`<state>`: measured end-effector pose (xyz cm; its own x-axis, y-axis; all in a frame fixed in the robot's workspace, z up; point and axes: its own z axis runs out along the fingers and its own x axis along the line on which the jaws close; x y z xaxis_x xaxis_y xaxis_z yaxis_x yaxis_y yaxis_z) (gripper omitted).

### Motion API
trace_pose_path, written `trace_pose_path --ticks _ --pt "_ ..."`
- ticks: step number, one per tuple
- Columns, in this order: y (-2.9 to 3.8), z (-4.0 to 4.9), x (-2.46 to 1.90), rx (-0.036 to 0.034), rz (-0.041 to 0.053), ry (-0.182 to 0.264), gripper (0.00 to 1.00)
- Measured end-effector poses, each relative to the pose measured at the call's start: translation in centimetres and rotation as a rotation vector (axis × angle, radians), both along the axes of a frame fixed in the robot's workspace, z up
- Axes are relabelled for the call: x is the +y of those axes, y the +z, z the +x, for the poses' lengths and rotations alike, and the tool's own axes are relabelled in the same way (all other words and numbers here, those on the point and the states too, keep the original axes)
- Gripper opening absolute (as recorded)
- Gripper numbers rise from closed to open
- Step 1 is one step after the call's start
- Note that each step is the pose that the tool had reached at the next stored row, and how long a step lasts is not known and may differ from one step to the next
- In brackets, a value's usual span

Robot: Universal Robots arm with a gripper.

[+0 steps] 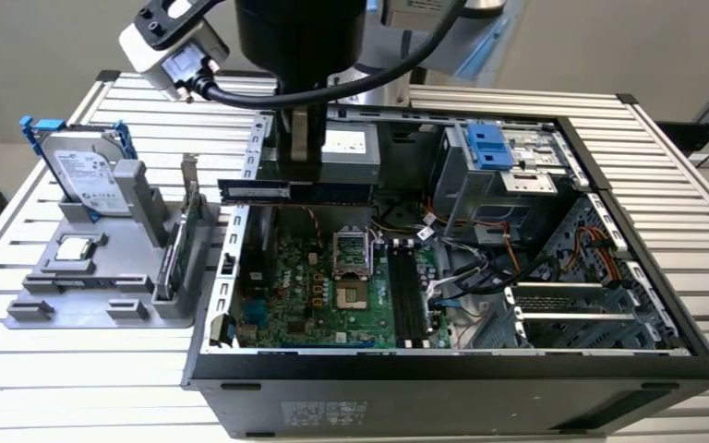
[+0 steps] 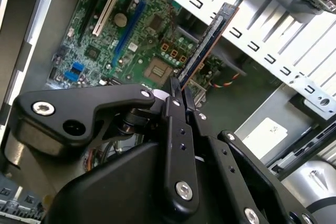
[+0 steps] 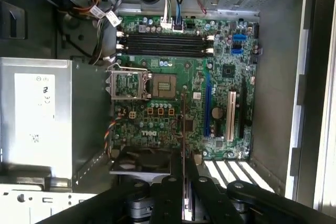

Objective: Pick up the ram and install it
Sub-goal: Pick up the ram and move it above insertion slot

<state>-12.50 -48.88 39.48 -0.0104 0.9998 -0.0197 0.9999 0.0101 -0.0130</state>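
Arm: the robot's gripper [image 1: 296, 173] hangs over the far-left part of the open computer case [image 1: 453, 374], seen from the exterior view.
Jaws: clenched on the ram [image 1: 256, 191]; in the second wrist view the black fingers [image 2: 176, 108] pinch the stick's lower end.
Ram, exterior view: the long dark stick lies level and crosswise, up in the air above the far edge of the motherboard [image 1: 330, 291], touching nothing but the gripper.
Ram, wrist views: in the second wrist view it juts edge-on from the gripper [image 2: 179, 92] as a narrow strip [image 2: 210, 38]; in the first wrist view it is a thin line [image 3: 183, 124] rising from the gripper [image 3: 184, 177].
Slots: the black memory slots [image 1: 406, 295] run near to far on the board, to the exterior view's right of the processor socket [image 1: 352, 268] and well apart from the stick; the first wrist view shows them [image 3: 163, 43] beyond the socket [image 3: 157, 85].
Beside the case: on the exterior view's left a grey fixture [image 1: 34, 309] on the slatted table [image 1: 71, 369] holds a silver hard drive [image 1: 84, 171] with blue rails and an upright card [image 1: 180, 245] with a metal bracket.
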Motion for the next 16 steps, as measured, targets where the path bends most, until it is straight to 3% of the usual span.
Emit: trace_pose_path --ticks 16 --pt "-0.04 4.21 0.00 0.0007 0.0001 0.000 0.00"
